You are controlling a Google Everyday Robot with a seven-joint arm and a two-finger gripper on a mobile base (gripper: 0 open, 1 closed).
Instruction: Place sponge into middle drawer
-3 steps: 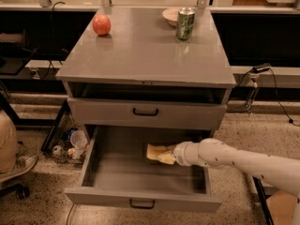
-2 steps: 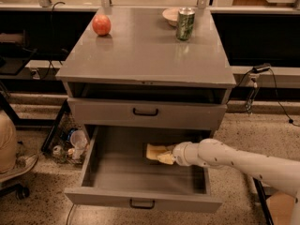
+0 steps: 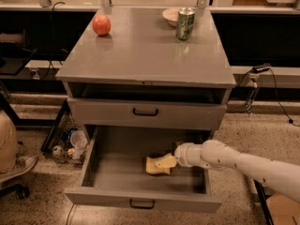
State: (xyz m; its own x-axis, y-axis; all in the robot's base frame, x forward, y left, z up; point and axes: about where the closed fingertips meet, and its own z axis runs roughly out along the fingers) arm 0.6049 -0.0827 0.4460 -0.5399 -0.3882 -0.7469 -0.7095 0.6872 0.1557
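Inside the pulled-out grey box-shaped middle drawer (image 3: 117,150), toward its right wall: two-finger gripper (image 3: 168,162), low over the drawer floor, on a thick white arm (image 3: 243,166) reaching in from the right.

At the gripper tip, touching it and just to its left: pale yellow soft rectangular sponge (image 3: 153,166), down on the drawer floor, slightly rumpled. Cannot tell whether clamped or merely touched; tip and sponge blend together.

Above the gripper, slightly left: flat grey drawer front with black handle (image 3: 145,112), pushed in; above that, a dark open slot under the cabinet top.

Far above the gripper, on the grey cabinet top (image 3: 145,55): green drink can (image 3: 185,24), upright, near the back edge; pale shallow bowl (image 3: 170,16) just behind and left of the can. Well to the upper left: red-orange apple (image 3: 101,25), at the back left corner.

Left of the gripper, outside the drawer on the speckled floor: clear plastic cup (image 3: 78,138) among small clutter.
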